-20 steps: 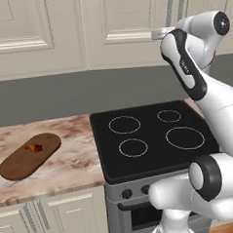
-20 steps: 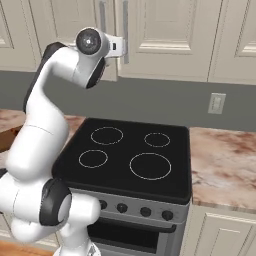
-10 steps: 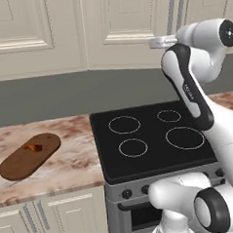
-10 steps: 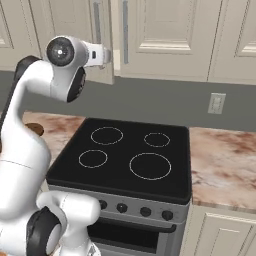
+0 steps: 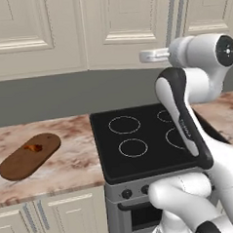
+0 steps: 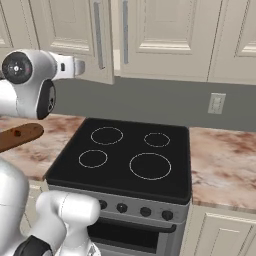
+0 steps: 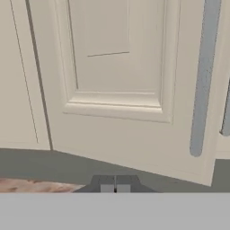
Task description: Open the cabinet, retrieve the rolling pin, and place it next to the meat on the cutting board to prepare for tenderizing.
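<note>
First of three steps in hand, tall cream raised-panel cabinet [image 7: 117,81] door only ajar; dark two-finger gripper [image 7: 115,187] fully closed, empty, below door; next, swinging door wide by grey bar handle [image 7: 203,76]; rolling pin unseen.

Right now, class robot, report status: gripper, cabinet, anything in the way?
Gripper shut, empty, below the door. Cabinet door ajar, bar handle not held. Meat on cutting board. Nothing blocking.

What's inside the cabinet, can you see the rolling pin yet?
No. The cabinet door stands slightly ajar, but it still covers the interior; no shelf or contents are visible.
</note>
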Robot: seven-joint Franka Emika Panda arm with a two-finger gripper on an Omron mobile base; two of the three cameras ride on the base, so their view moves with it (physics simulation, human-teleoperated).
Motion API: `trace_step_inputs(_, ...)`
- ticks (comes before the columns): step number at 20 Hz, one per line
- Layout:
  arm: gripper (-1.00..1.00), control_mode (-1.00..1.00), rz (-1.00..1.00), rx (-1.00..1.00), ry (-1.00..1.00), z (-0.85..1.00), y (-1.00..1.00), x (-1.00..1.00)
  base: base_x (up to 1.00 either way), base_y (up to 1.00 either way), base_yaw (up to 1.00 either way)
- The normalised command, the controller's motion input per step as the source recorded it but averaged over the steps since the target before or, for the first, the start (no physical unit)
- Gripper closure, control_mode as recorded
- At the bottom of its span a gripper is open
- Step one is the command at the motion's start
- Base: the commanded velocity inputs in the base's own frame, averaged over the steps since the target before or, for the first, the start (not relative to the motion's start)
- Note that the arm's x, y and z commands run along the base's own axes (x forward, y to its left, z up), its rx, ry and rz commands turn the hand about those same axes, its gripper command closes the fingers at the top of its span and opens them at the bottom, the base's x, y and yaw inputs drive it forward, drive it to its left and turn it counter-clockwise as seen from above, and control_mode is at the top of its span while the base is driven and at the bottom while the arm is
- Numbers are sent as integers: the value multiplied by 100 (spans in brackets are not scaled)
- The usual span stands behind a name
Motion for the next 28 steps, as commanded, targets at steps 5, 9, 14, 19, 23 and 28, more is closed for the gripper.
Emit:
trace_step_inputs(5, -100, -100, 0, 6, 0, 1, 3, -49, 0, 0, 0)
trace_step_inputs(9, -100, -100, 0, 11, 0, 3, -54, -40, 0, 0, 0)
trace_step_inputs(14, -100, -100, 0, 15, 0, 6, -75, -48, 0, 0, 0)
trace_step_inputs(19, -100, -100, 0, 18, 0, 1, -59, -33, 0, 0, 0)
trace_step_inputs(23, -100, -100, 0, 26, 6, 4, -36, -1, 0, 0, 0)
trace_step_inputs(28, -100, -100, 0, 33, 10, 6, -29, 2, 0, 0, 0)
